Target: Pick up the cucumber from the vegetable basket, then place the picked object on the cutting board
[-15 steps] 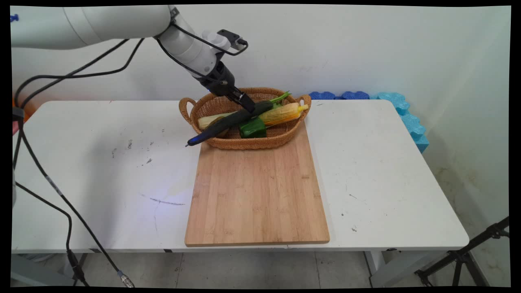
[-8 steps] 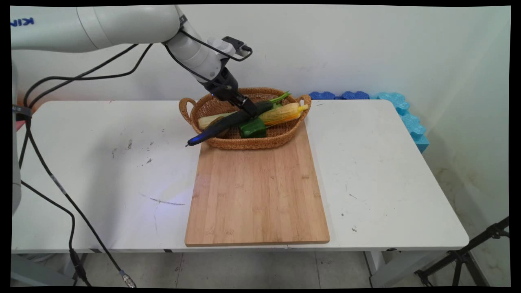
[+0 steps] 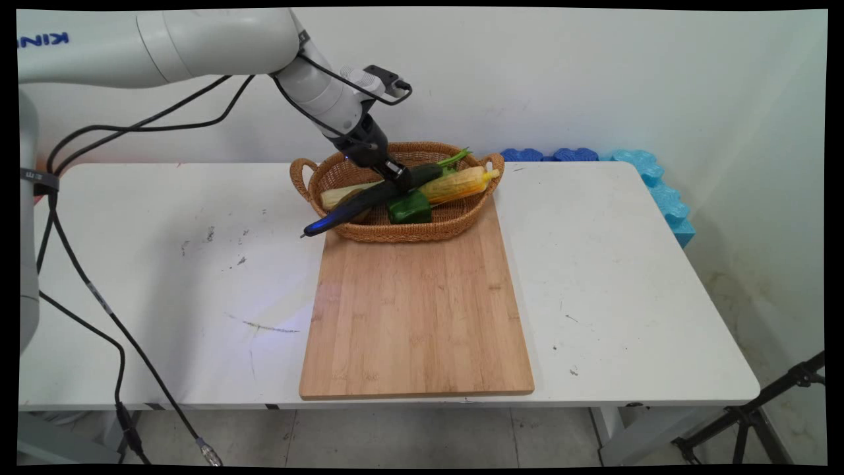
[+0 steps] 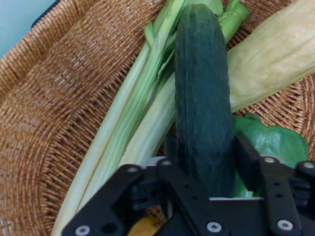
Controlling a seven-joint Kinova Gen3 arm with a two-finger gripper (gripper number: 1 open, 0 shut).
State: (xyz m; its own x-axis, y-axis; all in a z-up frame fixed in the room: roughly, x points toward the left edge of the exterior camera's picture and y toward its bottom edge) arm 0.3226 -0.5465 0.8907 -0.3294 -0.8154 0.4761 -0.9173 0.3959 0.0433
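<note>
A long dark green cucumber lies slantwise across a woven basket, its left tip sticking out over the rim. My gripper reaches down into the basket and has just closed, one finger close on each side of the cucumber's upper end. Under the cucumber lie a corn cob in its husk, a green pepper and pale green stalks.
A bamboo cutting board lies in front of the basket and reaches the table's near edge. Blue foam pieces sit along the wall at the back right. A black tripod stands by the table's right front corner.
The gripper has come down and slightly right into the basket, settling around the cucumber's upper end. The cucumber and the other vegetables have not moved.
</note>
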